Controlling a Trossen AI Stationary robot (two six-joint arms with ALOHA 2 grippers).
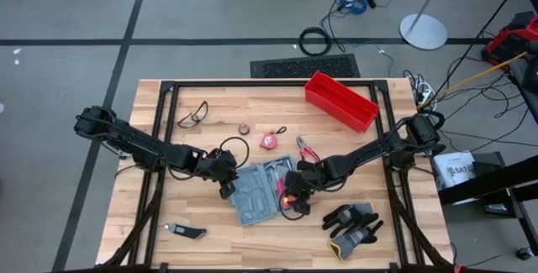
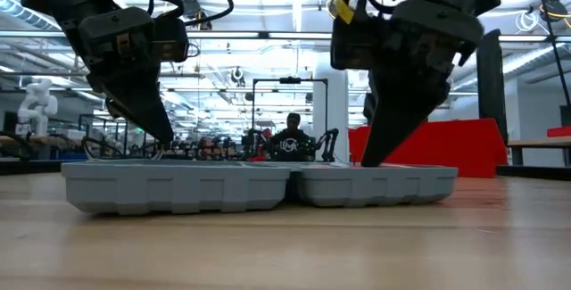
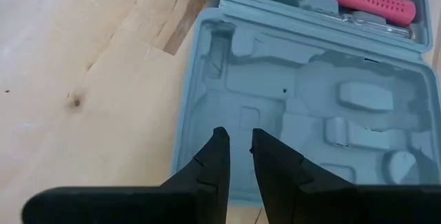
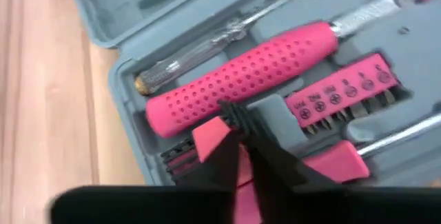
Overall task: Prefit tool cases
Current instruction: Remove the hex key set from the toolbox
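The grey-blue tool case (image 1: 259,191) lies open and flat on the wooden table, its two halves side by side (image 2: 259,183). One half is an empty moulded tray (image 3: 310,100). The other holds a pink-handled hammer (image 4: 241,79), a clear-handled screwdriver and pink bits. My left gripper (image 3: 238,138) points down into the empty half near its edge, fingers a narrow gap apart; whether it touches the tray I cannot tell. My right gripper (image 4: 241,131) is down in the filled half (image 1: 290,196), shut on a small pink tool. My right gripper pinches a small pink tool (image 4: 241,179) between its two fingers, slanting down from above beside the pink hammer's handle end. The tool sits low in the case's tray. The fingers themselves hide most of it, so which part they have does not show.
A red open bin (image 1: 340,101) stands at the far right. Safety glasses (image 1: 193,115), a pink tape measure (image 1: 269,141) and pliers (image 1: 304,149) lie beyond the case. Black gloves (image 1: 353,224) lie near right, a utility knife (image 1: 185,231) near left.
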